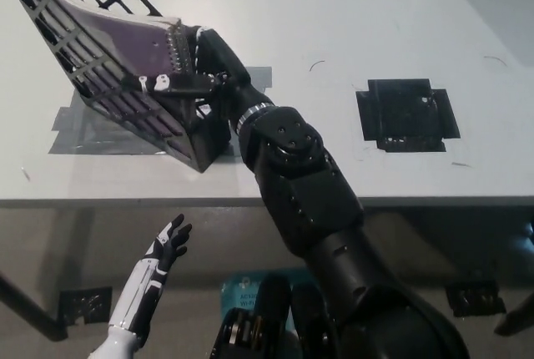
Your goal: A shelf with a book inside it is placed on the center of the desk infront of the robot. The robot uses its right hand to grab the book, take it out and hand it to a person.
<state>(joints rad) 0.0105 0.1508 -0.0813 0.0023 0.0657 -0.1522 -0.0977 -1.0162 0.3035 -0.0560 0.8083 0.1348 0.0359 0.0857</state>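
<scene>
Below the near desk edge at the lower left, the white left hand (pixel 167 246) rests idle, fingers spread and holding nothing. Farther back on the left of the desk (pixel 350 8) stands the black lattice shelf (pixel 108 92), tilted, over grey tape patches (pixel 83 129). Inside it sits the book (pixel 133 42), a spiral-bound notebook with its wire spine toward the right, partly lifted at the shelf's open end. Just right of it, the black right hand (pixel 200 71) is closed on the book at the spine end. It looks light and fairly thin, likely to flex, with smooth covers; a hold near the stiffer wire binding seems safest. Well to the right lies a black taped square (pixel 406 114)
</scene>
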